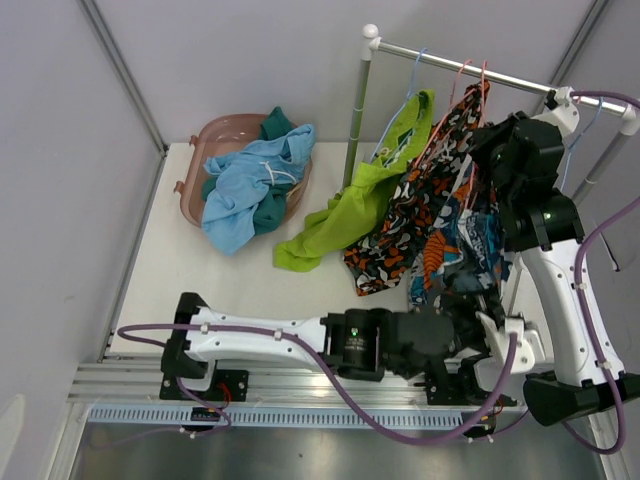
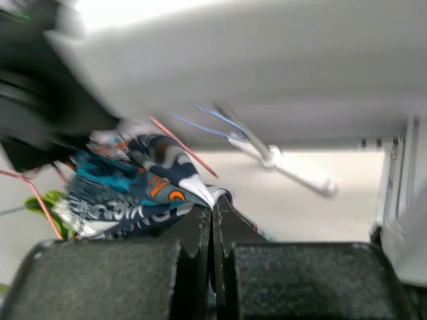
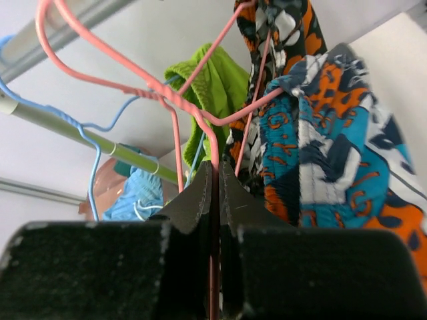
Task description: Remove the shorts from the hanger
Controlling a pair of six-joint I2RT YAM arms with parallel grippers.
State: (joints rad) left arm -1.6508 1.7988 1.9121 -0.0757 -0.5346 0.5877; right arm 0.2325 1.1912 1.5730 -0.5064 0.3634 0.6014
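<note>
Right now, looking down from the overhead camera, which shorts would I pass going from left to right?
In order: light blue shorts → lime shorts → black-orange shorts → blue cartoon shorts.

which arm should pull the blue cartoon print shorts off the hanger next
Left. The left gripper is shut on a corner of the blue cartoon print shorts, so it can likely pull them free, while the right gripper pinches the pink hanger wire, steadying it.

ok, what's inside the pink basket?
Two pairs: light blue shorts piled over dark teal shorts, spilling over the basket rim. Basket floor and anything beneath them is covered.
</note>
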